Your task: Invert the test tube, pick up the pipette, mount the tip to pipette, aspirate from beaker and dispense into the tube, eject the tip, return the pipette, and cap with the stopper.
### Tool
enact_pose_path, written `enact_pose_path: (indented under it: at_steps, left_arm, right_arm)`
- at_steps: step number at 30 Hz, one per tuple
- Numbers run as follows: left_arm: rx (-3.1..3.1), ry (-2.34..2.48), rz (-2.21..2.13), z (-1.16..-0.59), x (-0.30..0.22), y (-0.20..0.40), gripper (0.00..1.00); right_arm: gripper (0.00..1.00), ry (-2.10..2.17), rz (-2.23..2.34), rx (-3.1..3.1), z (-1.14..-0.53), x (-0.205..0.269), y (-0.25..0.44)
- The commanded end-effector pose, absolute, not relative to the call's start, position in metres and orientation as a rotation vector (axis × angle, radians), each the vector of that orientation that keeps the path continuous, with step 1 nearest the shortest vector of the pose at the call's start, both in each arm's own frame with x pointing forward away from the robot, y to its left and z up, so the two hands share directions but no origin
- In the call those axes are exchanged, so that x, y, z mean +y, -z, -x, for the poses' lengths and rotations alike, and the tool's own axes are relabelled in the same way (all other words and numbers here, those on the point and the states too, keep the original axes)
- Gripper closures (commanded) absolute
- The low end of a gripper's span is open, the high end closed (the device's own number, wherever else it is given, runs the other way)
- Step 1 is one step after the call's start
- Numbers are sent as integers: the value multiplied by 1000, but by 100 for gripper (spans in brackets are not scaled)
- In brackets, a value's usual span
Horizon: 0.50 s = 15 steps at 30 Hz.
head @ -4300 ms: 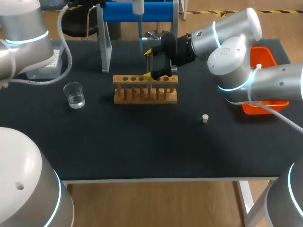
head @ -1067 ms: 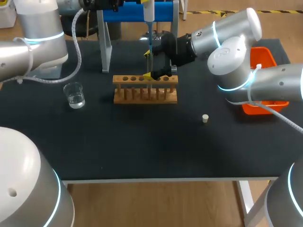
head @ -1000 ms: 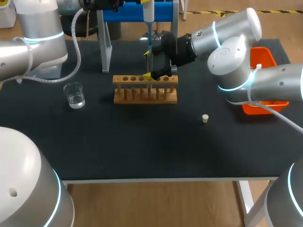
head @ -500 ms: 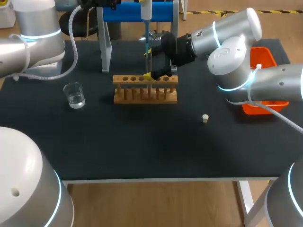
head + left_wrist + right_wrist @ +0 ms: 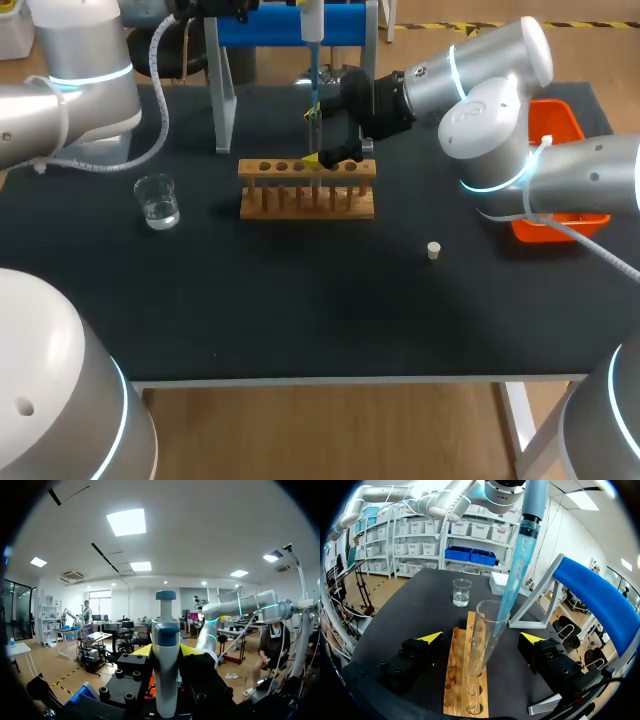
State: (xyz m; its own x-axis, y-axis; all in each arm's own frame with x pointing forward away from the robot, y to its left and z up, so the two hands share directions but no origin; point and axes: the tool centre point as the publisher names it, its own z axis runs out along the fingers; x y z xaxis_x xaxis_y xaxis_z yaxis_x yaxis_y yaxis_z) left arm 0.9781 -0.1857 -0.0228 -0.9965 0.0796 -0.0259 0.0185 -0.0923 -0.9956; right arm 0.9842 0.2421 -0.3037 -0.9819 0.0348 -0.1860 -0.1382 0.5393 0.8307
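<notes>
My left gripper (image 5: 166,650) is shut on the white and blue pipette (image 5: 165,665), held upright above the rack's back (image 5: 312,22). Its translucent blue tip (image 5: 514,580) reaches down into the mouth of the clear test tube (image 5: 484,640). The tube stands mouth up in the wooden rack (image 5: 307,190). My right gripper (image 5: 480,639) is open, one yellow-tipped finger on each side of the tube and neither touching it; in the head view the right gripper (image 5: 316,135) is at the rack's back edge. The beaker (image 5: 158,200) with clear liquid stands left of the rack. A small pale stopper (image 5: 433,250) lies to the rack's right.
A blue pipette stand (image 5: 255,25) on grey legs rises behind the rack. An orange bin (image 5: 560,120) sits at the table's right edge, partly behind my right arm. A white box (image 5: 500,582) lies beyond the beaker (image 5: 461,592). Bare black tabletop (image 5: 300,300) spreads in front.
Since the oldest frame the left arm has carried the pipette rightwards, over the tube. In the last second it has only wavered slightly. The right arm has kept still.
</notes>
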Motion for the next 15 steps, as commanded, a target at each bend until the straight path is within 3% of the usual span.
enact_pose_path:
  at_steps: [1,15]
  left_arm:
    - [-2075,-2287,129,-982,-187,24,100]
    - [-2050,-2248,142,-979,-189,27,100]
  right_arm:
    - [0,-1421,88,2597,-984,242,303]
    - [0,-1421,88,2597,-984,242,303]
